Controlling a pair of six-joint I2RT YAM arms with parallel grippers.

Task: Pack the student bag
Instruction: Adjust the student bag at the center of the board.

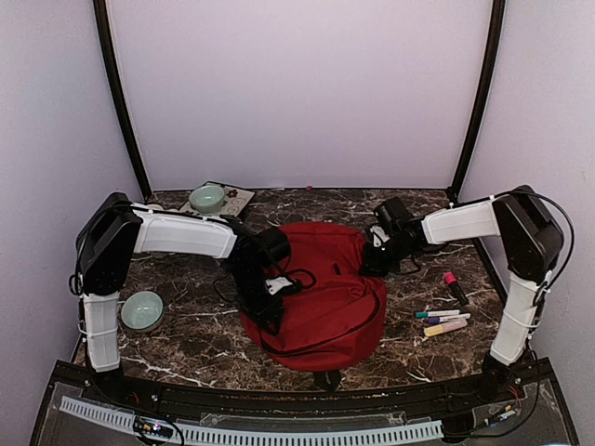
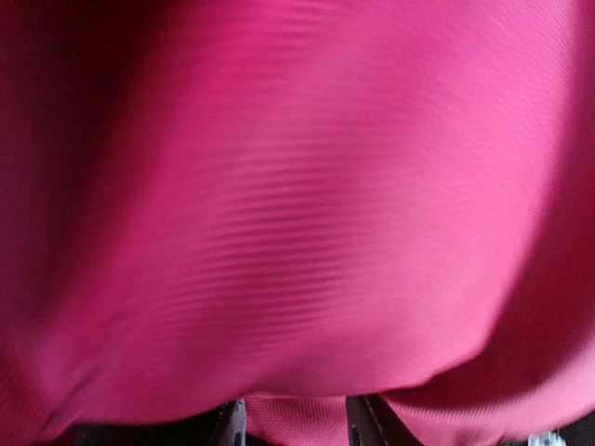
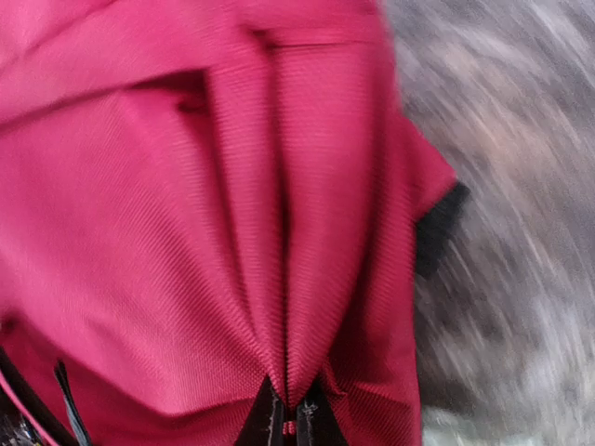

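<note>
Our right gripper (image 3: 290, 418) is clenched on the bag (image 1: 330, 297). In the right wrist view its two dark fingers (image 3: 268, 420) meet at the bottom middle of the frame. A fold of red cloth is pinched between them, and pleats fan upward from the pinch. A black tab (image 3: 439, 228) of the bag sticks out at the right of that fold, and beyond it we see the marbled table (image 1: 186, 339), blurred. In the top view this gripper sits at the bag's upper right edge.

Our left gripper (image 2: 296, 423) shows only as two fingertips at the bottom edge of the left wrist view. Red cloth lies between them and fills the rest of the frame. They do not squeeze the cloth but merely straddle it. In the top view this gripper points down onto the bag's left side.

The bag lies in the middle of the table, between our two arms, a rounded red heap at the lower centre of the top view.

At the lower left of that view a pale green bowl (image 1: 142, 309) stands on the table near the left arm. A second bowl (image 1: 208, 197) sits on a tray (image 1: 240, 198) at the upper left, by the back wall. To the right of the bag, apart from it, a few markers (image 1: 444, 321) lie close together, with a pink-capped marker (image 1: 454, 286) just above them.
</note>
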